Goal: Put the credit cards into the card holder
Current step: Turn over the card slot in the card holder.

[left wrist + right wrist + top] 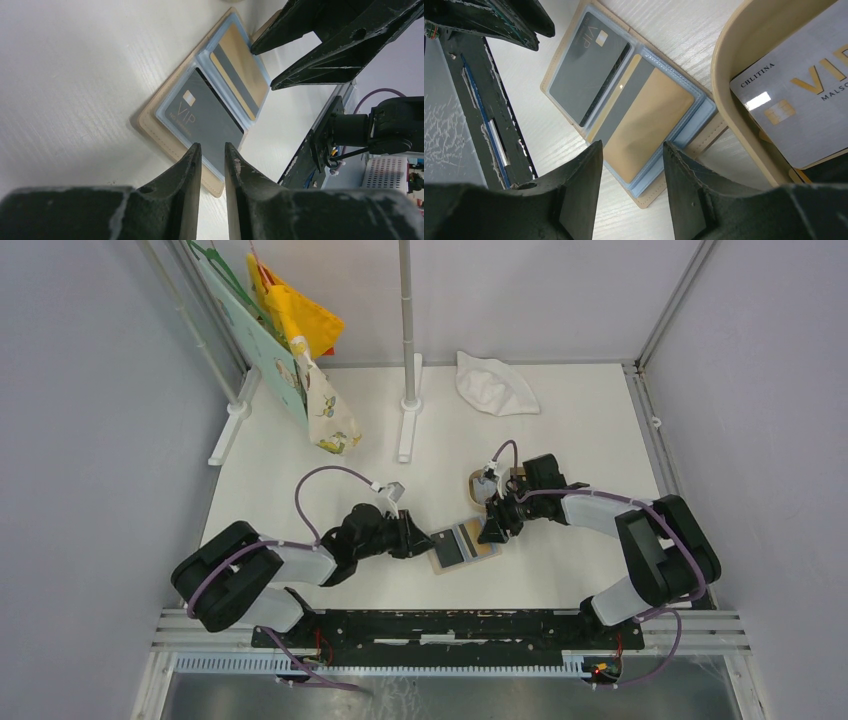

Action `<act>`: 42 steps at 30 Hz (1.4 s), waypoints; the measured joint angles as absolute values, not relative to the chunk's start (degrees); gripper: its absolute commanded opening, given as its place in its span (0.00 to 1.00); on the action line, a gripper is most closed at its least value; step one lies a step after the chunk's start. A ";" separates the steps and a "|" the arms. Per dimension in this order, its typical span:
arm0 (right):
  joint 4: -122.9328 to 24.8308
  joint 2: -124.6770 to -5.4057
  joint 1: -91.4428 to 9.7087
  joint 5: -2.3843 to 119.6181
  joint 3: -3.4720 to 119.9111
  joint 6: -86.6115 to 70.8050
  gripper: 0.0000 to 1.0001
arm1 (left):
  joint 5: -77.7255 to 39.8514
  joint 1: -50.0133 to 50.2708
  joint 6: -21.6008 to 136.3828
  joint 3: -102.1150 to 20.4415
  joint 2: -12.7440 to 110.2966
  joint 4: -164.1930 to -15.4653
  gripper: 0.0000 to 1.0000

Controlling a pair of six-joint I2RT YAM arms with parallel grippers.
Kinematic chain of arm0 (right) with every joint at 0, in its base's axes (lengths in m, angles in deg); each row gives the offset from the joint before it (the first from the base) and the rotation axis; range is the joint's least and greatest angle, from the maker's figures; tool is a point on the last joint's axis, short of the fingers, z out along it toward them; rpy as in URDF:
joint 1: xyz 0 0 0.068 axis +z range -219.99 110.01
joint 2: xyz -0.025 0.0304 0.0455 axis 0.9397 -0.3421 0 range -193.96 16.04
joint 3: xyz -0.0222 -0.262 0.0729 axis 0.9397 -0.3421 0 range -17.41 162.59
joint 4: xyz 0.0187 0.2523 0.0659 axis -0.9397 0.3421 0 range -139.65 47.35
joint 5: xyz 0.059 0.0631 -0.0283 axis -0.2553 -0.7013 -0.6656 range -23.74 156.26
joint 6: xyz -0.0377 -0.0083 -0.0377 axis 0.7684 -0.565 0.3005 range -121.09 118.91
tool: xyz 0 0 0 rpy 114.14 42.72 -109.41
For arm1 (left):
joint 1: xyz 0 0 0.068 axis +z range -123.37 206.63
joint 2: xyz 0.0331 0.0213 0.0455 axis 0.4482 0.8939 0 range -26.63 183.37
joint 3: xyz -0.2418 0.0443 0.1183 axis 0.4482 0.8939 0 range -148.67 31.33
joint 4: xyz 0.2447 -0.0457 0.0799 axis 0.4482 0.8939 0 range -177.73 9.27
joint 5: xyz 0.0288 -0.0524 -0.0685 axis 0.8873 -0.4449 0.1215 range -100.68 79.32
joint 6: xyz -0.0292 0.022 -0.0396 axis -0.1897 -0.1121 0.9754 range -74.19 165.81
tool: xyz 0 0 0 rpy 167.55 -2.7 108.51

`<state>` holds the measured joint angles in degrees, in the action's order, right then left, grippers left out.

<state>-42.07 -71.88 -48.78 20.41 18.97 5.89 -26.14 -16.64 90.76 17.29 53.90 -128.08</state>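
Observation:
The card holder (440, 564) lies open on the table, its beige edge (155, 135) and light blue pockets facing up. A black credit card (200, 117) sits in one pocket and an orange one with a grey stripe (649, 120) in the other. My left gripper (212, 150) is low at the black card's end of the holder. Its jaws stand a narrow gap apart with nothing between them. My right gripper (631, 150) stands open just above the orange card's end and holds nothing. A grey-white credit card (804, 105) lies in the tan tray (734, 100).
The tan oval tray (476, 487) stands just behind the holder, close to the right wrist. A white cloth (495, 383) lies at the back. A pole stand (408, 370) and hanging bags (300, 350) are at the back left. The black base rail (450, 625) runs along the near edge.

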 measured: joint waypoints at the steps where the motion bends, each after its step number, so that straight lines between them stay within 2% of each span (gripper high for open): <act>1: -42.09 -71.79 -48.78 20.52 18.97 5.89 0.56 | -26.25 -16.66 90.76 17.16 53.97 -128.26 0.29; 12: -42.18 -71.38 -48.85 20.81 18.97 5.79 0.58 | -26.31 -19.92 90.83 12.81 58.75 -128.87 0.16; 30: -43.30 -71.90 -50.99 19.60 18.55 3.64 0.54 | -26.29 -22.71 90.96 4.20 68.33 -128.94 0.15; 42: -43.65 -70.57 -51.84 16.68 18.53 3.21 0.55 | -23.69 -22.93 90.96 1.27 72.46 -125.18 0.02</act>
